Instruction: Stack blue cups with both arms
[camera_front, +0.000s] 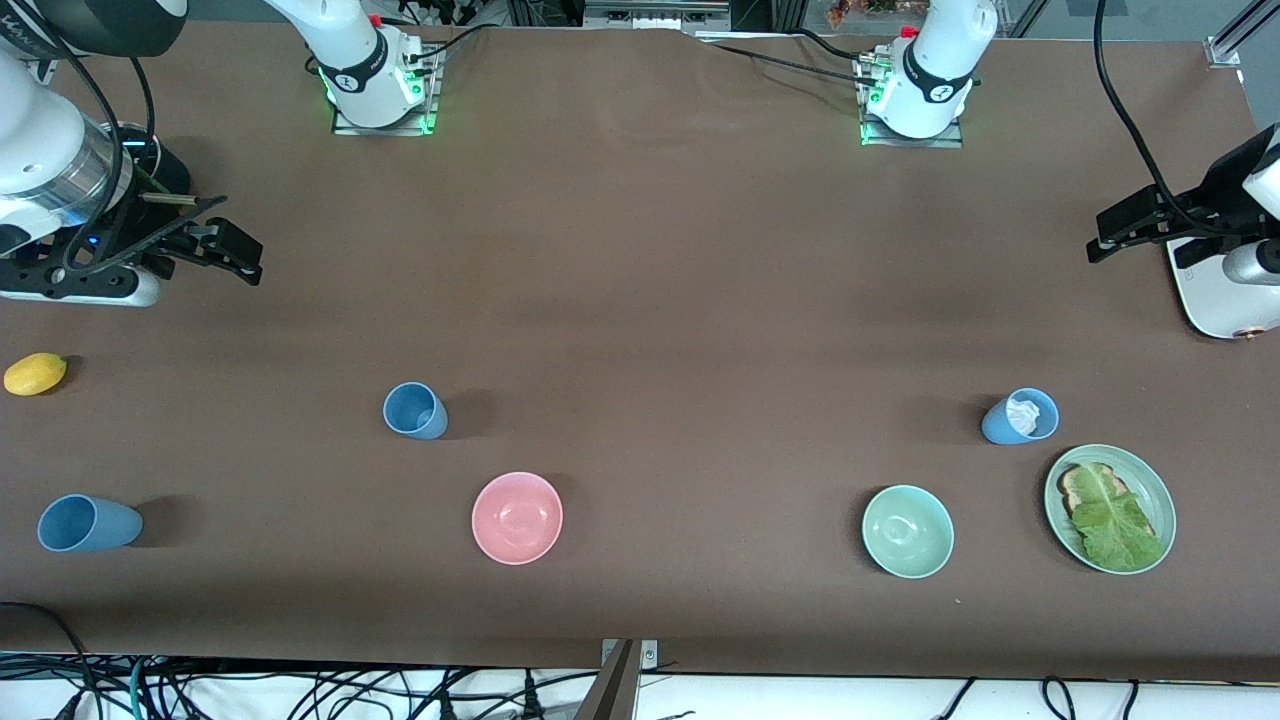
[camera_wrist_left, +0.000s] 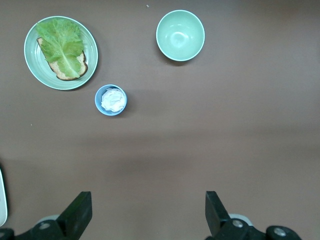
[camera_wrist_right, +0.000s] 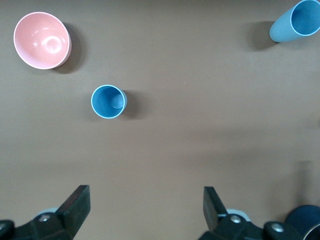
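Jaws wide on both sides and nothing in either! Right gripper (camera_front: 215, 240) hangs over bare table (camera_front: 640, 280) at the right arm's end, and left gripper (camera_front: 1125, 232) hangs over the left arm's end, both well clear of the cups. Three blue cups stand upright and apart: one empty cup (camera_front: 415, 410) near the pink bowl (camera_front: 517, 517), a second empty cup (camera_front: 88, 523) nearer the front camera at the right arm's end, and a stuffed cup (camera_front: 1021, 416) with something white crumpled inside, just beside the plate of bread and lettuce (camera_front: 1110, 508) and near the mint-green bowl (camera_front: 907, 531). My worry is that white wad: it could stop another cup from nesting fully. These light tumblers could also tip if a jaw clips a rim coming down off-centre. A lemon (camera_front: 35, 373) sits out of play.
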